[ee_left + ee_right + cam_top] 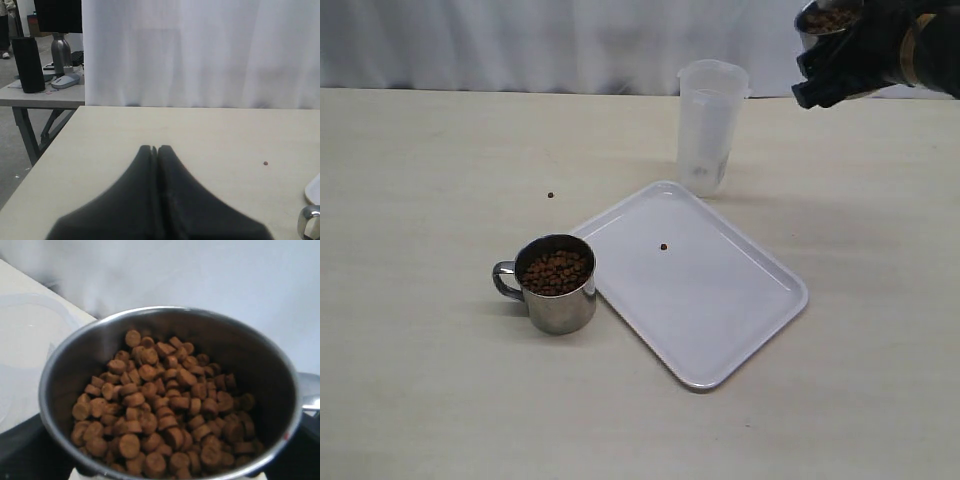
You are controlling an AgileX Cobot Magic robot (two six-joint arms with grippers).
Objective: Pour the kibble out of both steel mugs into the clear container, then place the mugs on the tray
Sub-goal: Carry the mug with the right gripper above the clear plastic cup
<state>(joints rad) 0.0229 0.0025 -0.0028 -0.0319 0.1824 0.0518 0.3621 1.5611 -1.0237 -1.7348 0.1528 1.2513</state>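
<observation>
My right gripper (842, 62) is shut on one steel mug (823, 22), held high to the right of the clear container (710, 125) and above its rim. Kibble (160, 400) heaps this mug (260, 360), and the gripper's fingers partly hide it in the exterior view. The container looks almost empty. A second steel mug (558, 285), also full of kibble (556, 271), stands on the table against the left edge of the white tray (720, 320). My left gripper (155, 149) is shut on nothing, well above the table, and is outside the exterior view.
One stray pellet (663, 246) lies on the tray and another (550, 195) on the table left of it. A white curtain closes the far side. Past the table's left edge stands a second table (40, 95) with dark items.
</observation>
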